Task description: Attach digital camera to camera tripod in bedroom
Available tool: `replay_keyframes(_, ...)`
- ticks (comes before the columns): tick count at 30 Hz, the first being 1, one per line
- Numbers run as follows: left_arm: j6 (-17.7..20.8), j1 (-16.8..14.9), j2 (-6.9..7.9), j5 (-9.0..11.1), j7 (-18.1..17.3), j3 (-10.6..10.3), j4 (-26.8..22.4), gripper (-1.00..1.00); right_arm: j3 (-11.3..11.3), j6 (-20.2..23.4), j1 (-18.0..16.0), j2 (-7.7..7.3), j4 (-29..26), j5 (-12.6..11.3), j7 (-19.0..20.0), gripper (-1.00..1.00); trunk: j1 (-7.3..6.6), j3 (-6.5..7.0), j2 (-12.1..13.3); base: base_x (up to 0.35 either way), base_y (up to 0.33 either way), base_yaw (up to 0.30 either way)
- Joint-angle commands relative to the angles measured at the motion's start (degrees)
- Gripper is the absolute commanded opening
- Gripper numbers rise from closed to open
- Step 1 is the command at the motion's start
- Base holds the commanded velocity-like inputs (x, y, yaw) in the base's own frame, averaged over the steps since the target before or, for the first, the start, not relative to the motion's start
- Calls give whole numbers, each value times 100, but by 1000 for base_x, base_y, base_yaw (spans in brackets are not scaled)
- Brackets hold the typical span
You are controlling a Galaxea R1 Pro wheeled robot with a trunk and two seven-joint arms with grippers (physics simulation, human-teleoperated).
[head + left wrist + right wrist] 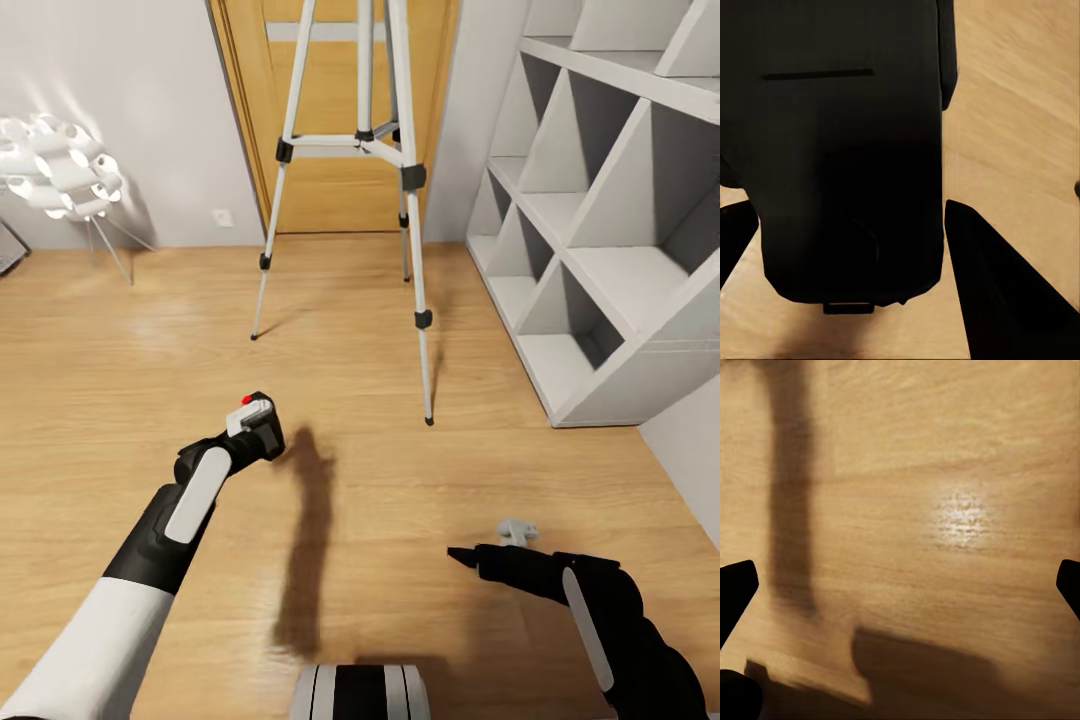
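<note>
left arm stretched fwd, left gripper (258, 430) pinching the digital camera (262, 427) above the floor (120, 400), short of the camera tripod (365, 140) by the door (335, 190). right gripper (462, 556) low, fingers spread w/ nothing between.

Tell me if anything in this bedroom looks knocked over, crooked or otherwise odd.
Nothing stands out. The tripod stands on its spread legs before the door, the lamp is upright by the wall, and the shelf looks intact. The camera sits in the left gripper, not on the floor.
</note>
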Motion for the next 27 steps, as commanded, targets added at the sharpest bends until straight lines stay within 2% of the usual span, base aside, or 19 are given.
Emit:
replay_keyframes(1,59,5,51,115,46,-14,7,-100,-6,40,-3,-1,0,-31,0,100,-3,19,0,0,0,0)
replay_keyframes(4,177,78,200,422,35,-14,46,-100,-7,40,-3,-2,13,-34,6,100,-11,85,4,0,0,0)
replay_keyframes(5,201,187,305,679,-114,-14,55,-100,-6,40,-3,-3,15,-34,13,100,-14,108,5,0,0,0)
replay_keyframes(6,208,244,365,816,-245,-14,61,-100,-6,42,-3,-3,15,-34,17,100,-16,130,7,0,0,0)
replay_keyframes(7,216,331,498,1037,-611,-14,76,-100,-6,45,-3,-3,14,-34,23,100,-19,152,8,0,0,0)
replay_keyframes(10,220,405,664,1232,-1163,-14,106,-100,-6,47,-3,-5,9,-34,30,100,-27,218,12,0,0,0)
replay_keyframes(11,214,434,752,1290,-1559,-14,152,-100,-6,54,-3,-7,3,-33,35,100,-29,240,13,0,0,0)
replay_keyframes(13,203,452,810,1318,-1939,-14,217,-100,-6,70,-3,-6,-10,-31,38,100,-34,285,16,0,0,0)
replay_keyframes(14,181,463,847,1332,-2274,-14,314,-100,-6,89,-3,-5,-31,-29,39,100,-37,307,17,0,0,0)
replay_keyframes(19,-11,478,897,1337,-2883,-14,739,-100,-4,132,-3,-4,-75,-28,42,100,-50,418,24,0,0,0)
replay_keyframes(27,-304,483,984,1355,-3232,-16,960,-100,3,152,-3,14,-98,-27,43,100,-70,595,35,0,0,0)
